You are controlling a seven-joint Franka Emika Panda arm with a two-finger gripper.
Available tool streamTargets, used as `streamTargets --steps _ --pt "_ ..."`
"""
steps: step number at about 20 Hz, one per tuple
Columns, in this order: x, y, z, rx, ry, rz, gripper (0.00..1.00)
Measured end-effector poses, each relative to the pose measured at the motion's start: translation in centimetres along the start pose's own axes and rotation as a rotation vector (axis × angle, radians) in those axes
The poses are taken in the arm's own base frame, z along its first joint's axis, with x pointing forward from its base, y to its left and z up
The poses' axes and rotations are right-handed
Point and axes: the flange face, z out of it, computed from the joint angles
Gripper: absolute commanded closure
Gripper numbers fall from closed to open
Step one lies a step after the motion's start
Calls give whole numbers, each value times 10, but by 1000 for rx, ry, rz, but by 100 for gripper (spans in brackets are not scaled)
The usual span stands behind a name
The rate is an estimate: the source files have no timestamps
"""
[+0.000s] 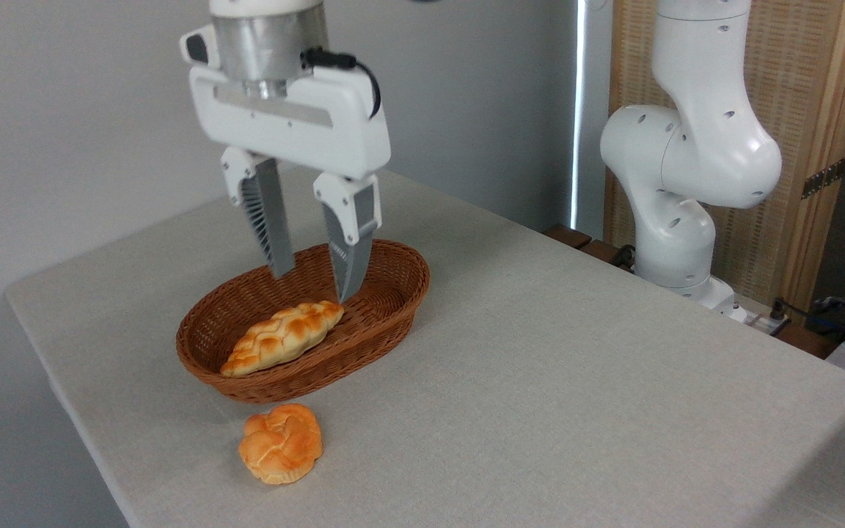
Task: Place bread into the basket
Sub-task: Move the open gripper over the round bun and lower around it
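Wicker first: we've got the oval brown basket (386, 312) sitting on the grey cloth-covered table (576, 381), and inside it lies a pale braided loaf (283, 337), stretched along the basket's length. Out in front, on the bare table just beside the basket's near rim, sits the bun (282, 443) — round, knotted, glossy orange-gold — not in the basket, and we can't quite tell whether it touches the wicker.

Up above, we see the end effector (314, 282) hanging over the basket's far half, fingers pointing down. Its two ribbed grey fingers (268, 216) stand spread apart with clear space between them, and nothing is held there. The right fingertip looks close to the upper end of the braided loaf; from this angle we can't say whether it makes contact. The bun is well clear of the end effector, lower in the picture.

Off to the right, we see the white arm base (679, 176) standing at the table's far edge, in front of a wooden panel (811, 110).
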Motion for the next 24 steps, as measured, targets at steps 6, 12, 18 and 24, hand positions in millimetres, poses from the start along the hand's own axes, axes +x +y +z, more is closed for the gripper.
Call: streamTargets --steps 6,12,18,24 --pt "31 -16 45 11 56 -199 0" --pt "36 -17 61 2 39 -226 0" --pt "54 -14 106 45 0 -239 0" --pt "67 5 126 63 -22 -218 0"
